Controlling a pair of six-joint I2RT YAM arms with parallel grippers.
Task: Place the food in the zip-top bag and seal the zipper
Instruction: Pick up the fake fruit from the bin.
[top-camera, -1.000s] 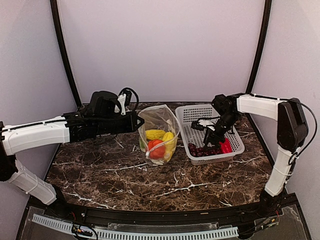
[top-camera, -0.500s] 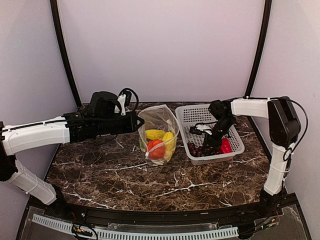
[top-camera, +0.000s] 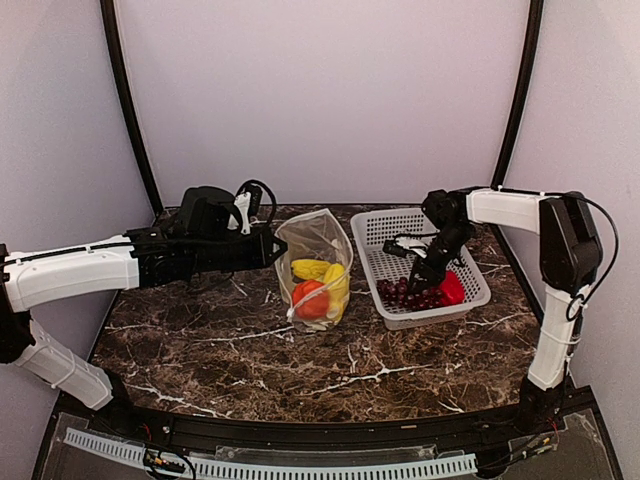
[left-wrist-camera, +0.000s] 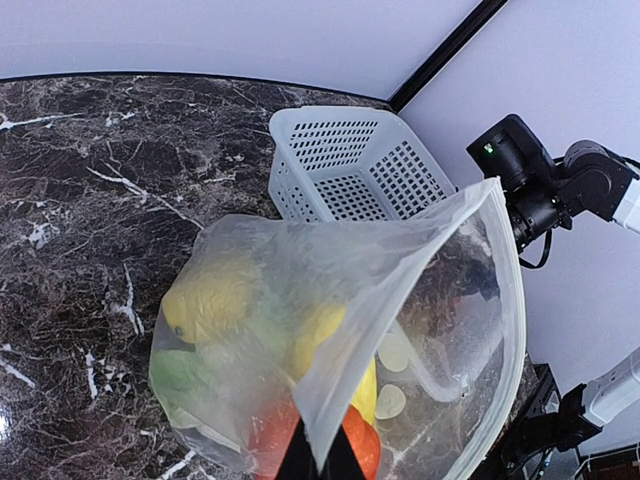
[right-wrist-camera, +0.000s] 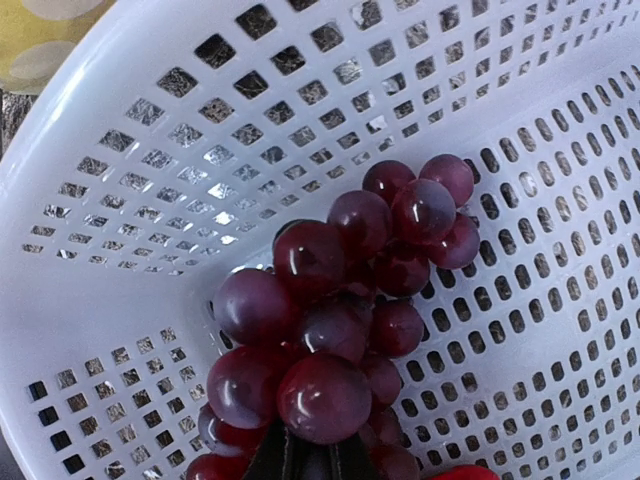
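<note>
My right claw (right-wrist-camera: 305, 462) is clenched on the near end of the dark purple bunch of toy grapes (right-wrist-camera: 330, 330), low in the white mesh plastic basket (right-wrist-camera: 150, 130) at the worktop's far right corner. The bunch looks light, knobbly and slick, so grip deep. My left claw (left-wrist-camera: 318, 462) pinches the rim of the clear dotted soft plastic zip-top bag (left-wrist-camera: 330, 270) mid-worktop. Overhead shows the shiny red toy pepper (top-camera: 452, 290) whole; my wrist camera catches a sliver.

Two yellow oblongs (top-camera: 310, 268), one bag (top-camera: 315, 235), one basket (top-camera: 400, 225).
</note>
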